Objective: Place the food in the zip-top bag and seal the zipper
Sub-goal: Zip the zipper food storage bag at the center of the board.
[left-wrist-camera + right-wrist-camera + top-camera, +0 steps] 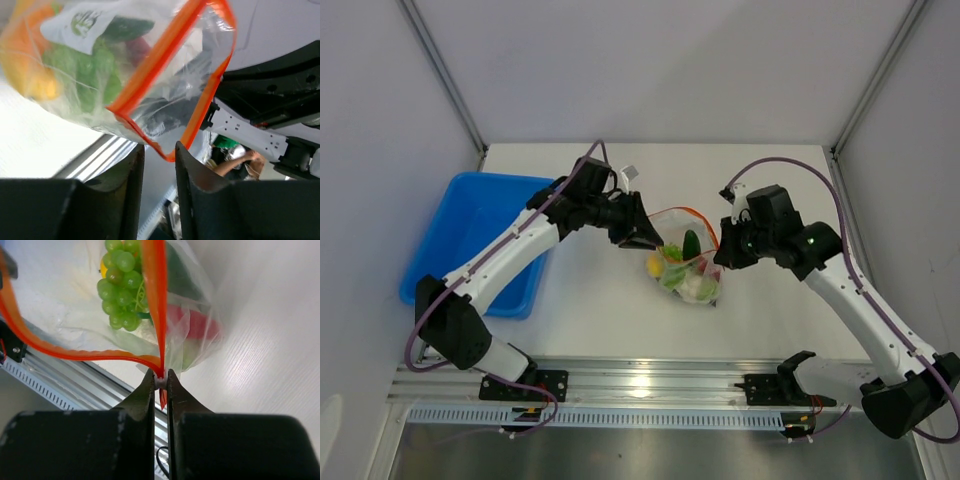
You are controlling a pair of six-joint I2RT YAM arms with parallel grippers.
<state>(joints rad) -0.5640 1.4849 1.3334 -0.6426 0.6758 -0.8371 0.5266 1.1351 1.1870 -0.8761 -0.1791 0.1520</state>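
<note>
**Enclosure & surroundings**

A white tabletop (610, 320) w/ faint wood grain is seen, closed in on three sides by plain pale-grey panels: back wall (650, 60), left wall (370, 120) and right wall (910, 130). The panels are joined at the rear corners by aluminium posts, left (445, 75) & right (880, 75). The near edge is bounded by an aluminium rail (650, 380), on which a bright glare spot is caught approx. mid-length. Just below it a white slotted cable duct (620, 415) is run. A blue tray (470, 215) is set on the tabletop's left side, near the left wall. Light is even; only soft shadows are cast.
</note>
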